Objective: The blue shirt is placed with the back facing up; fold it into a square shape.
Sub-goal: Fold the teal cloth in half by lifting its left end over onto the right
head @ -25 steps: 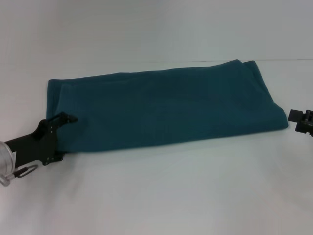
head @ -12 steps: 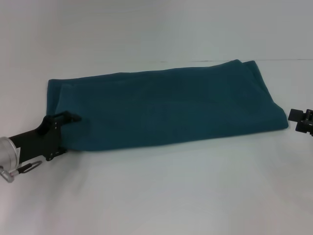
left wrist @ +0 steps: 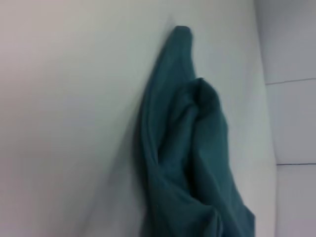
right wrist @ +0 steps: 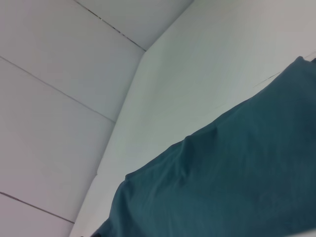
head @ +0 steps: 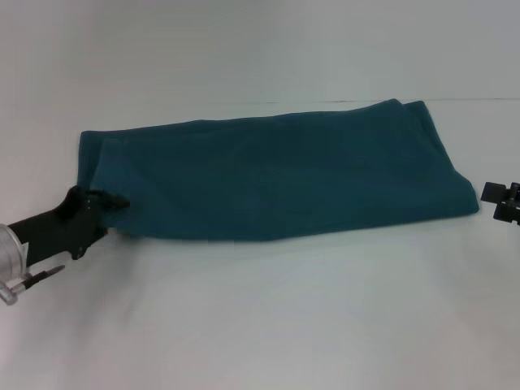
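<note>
Left pincer (head: 114, 203) at the blue shirt (head: 276, 179)

Folded long on the white counter (head: 284, 317); left pincer is closing on its near-left corner. Right pincer (head: 497, 201) waits beside its right edge, empty, whether open or closed unclear.

One blue shirt (head: 276, 179), folded into a long band, plain side up; also seen in both wrist views (left wrist: 192, 163) (right wrist: 232, 182). One table (head: 268, 325), white, carrying it. Two grippers: left gripper (head: 110, 203) at the shirt's near left corner, right gripper (head: 500, 201) just off its right end.
</note>
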Controlling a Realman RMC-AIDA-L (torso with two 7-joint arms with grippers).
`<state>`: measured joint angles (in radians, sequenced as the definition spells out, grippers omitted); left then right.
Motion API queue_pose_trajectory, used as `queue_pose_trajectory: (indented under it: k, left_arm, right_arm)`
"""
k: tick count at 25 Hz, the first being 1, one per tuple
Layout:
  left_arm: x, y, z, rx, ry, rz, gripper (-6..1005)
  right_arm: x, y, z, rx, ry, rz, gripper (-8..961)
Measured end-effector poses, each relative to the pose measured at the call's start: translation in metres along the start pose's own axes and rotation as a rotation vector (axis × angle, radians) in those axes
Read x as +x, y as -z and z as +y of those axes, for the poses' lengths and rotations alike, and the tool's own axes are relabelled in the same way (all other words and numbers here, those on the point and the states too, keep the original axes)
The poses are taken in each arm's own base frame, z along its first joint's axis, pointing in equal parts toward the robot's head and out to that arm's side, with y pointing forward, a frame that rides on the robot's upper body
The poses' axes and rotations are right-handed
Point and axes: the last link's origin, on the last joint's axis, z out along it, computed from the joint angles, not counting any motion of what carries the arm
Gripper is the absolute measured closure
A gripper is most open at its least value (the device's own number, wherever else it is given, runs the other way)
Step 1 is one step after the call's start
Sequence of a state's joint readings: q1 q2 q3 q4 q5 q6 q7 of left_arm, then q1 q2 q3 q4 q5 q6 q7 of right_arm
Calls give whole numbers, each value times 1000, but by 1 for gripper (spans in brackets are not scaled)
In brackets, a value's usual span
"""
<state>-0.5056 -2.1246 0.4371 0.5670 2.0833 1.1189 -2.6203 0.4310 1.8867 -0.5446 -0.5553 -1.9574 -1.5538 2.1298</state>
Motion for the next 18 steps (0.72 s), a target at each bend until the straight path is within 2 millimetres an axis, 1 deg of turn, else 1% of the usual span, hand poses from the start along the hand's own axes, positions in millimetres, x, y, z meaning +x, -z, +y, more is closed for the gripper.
queue_pose_trajectory:
  k: [3, 6, 8, 13, 18]
  left_arm:
    - [0, 3, 2, -40, -12, 8, 625]
    - [0, 4, 3, -44, -21, -1, 725]
    - [0, 4, 4, -41, -29, -8, 956]
    - [0, 5, 5, -44, -37, -13, 960]
    - [1, 5, 10, -57, -69, -30, 961]
  right_arm:
    - [0, 0, -1, 4, 1, -3, 11]
    - [0, 0, -1, 6, 0, -4, 11]
    - [0, 0, -1, 6, -1, -4, 11]
    - [0, -1, -1, 6, 0, -5, 12]
    - [1, -1, -2, 7, 0, -5, 12]
